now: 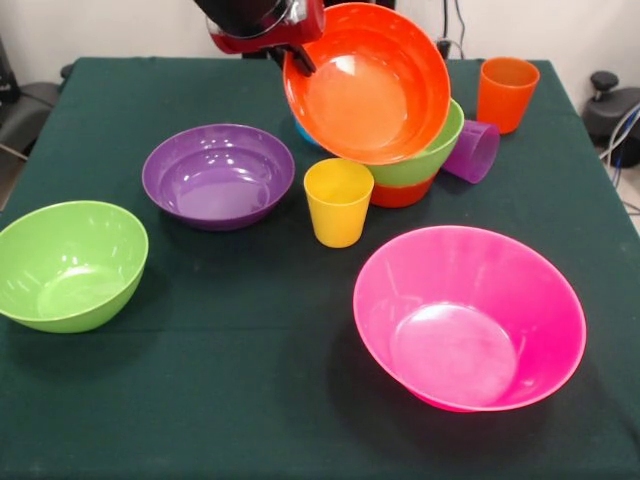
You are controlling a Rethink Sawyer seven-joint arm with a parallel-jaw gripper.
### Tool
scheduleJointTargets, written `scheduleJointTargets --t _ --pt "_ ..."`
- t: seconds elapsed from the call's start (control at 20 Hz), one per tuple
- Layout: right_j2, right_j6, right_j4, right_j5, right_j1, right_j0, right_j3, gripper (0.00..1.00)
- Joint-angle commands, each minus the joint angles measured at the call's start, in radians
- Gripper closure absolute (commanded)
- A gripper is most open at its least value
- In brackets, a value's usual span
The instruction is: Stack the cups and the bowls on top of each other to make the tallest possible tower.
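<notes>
My gripper (302, 58) is shut on the left rim of the large orange bowl (368, 85) and holds it tilted in the air, open side toward the camera. Just below it a green bowl (437, 150) sits in the small orange bowl (402, 193). A sliver of the small blue bowl (303, 133) shows behind them. The yellow cup (337, 202) stands upright in front. The purple cup (472, 150) lies on its side and the orange cup (506, 92) stands at the back right. The huge pink bowl (468, 315) sits at the front right.
The purple bowl (218, 175) sits left of centre and a second green bowl (70, 265) lies near the table's left edge. The dark green tablecloth (250, 380) covers the table. Dark equipment stands off both sides of the table.
</notes>
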State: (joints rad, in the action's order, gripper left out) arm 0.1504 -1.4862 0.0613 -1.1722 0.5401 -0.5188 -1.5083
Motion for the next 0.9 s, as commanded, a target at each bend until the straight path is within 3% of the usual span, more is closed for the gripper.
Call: scheduleJointTargets --t 0.05,0.55,0.9 --pt "0.119 0.073 -0.041 -0.043 -0.057 0.003 0.030 1.00" --pt "0.152 0.064 -0.005 -0.058 -0.046 -0.017 -0.007 1.00" --pt "0.161 0.060 -0.020 -0.043 -0.056 -0.028 -0.016 1.00"
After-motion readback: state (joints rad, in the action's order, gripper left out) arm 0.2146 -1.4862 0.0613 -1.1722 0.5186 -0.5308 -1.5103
